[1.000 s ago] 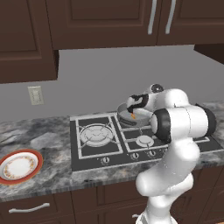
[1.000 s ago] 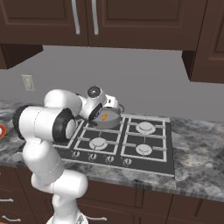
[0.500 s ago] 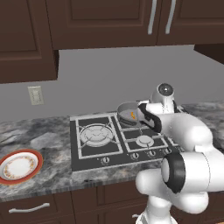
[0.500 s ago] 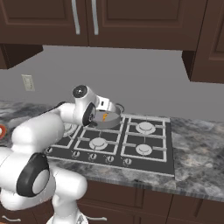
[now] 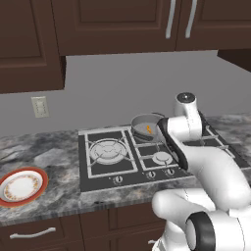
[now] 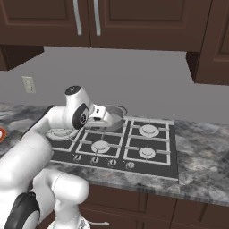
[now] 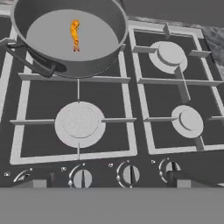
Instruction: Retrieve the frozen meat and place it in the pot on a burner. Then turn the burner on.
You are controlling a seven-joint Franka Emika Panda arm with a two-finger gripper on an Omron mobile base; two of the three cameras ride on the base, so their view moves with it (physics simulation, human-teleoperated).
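Home kitchen; black gas cooktop (image 5: 147, 157) with grates and front knobs (image 7: 128, 174) set into a grey marbled stone counter (image 5: 49, 191); dark wood cabinets (image 6: 134, 22) above and drawers below; grey wall with an outlet (image 5: 39, 106); patterned plate (image 5: 20, 186) on the counter

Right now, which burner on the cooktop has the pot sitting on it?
The back burner in the middle column: the pot covers it, with the frozen meat inside. The other burners' silver caps are bare.
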